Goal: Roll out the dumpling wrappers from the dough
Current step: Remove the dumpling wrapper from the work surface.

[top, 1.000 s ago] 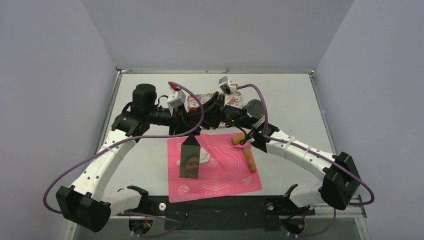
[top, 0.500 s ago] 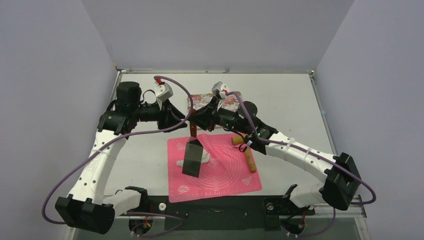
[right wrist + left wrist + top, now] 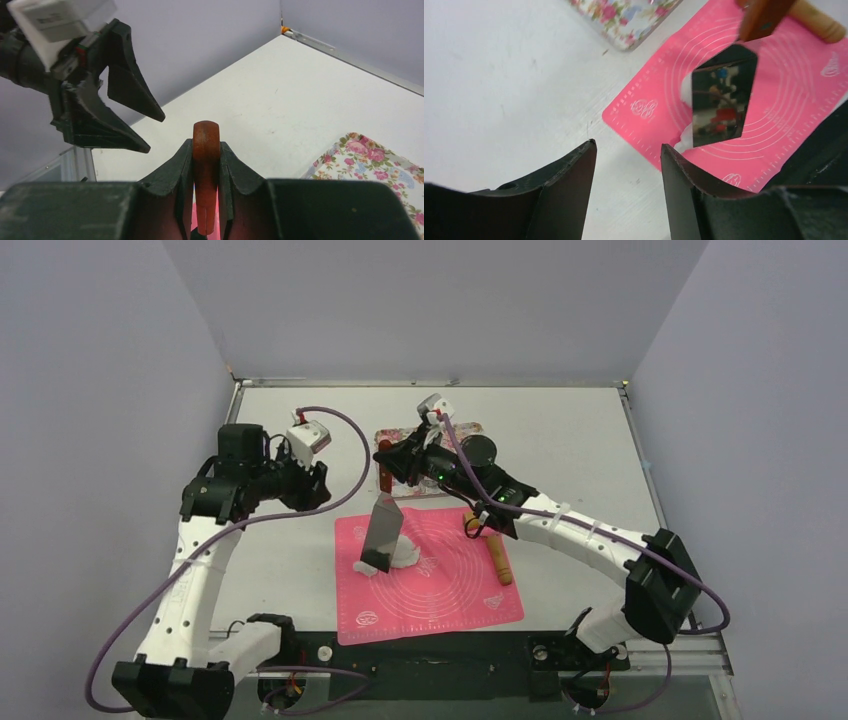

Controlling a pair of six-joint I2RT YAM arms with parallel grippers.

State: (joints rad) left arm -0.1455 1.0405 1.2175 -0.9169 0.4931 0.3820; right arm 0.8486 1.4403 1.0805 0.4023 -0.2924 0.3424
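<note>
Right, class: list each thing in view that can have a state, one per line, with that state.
left tool: open, empty.
right tool: shut on the spatula's handle.
spatula: held, blade tilted down over the dough.
dough: irregular lump on the pink mat, not rolled flat.
rolling pin: lying on the mat, untouched.
floral tray: lying flat beyond the mat.

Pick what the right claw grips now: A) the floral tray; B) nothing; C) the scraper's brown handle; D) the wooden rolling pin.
C: the right claw is shut on the scraper's brown handle, while the rolling pin lies loose on the pink mat.
</note>
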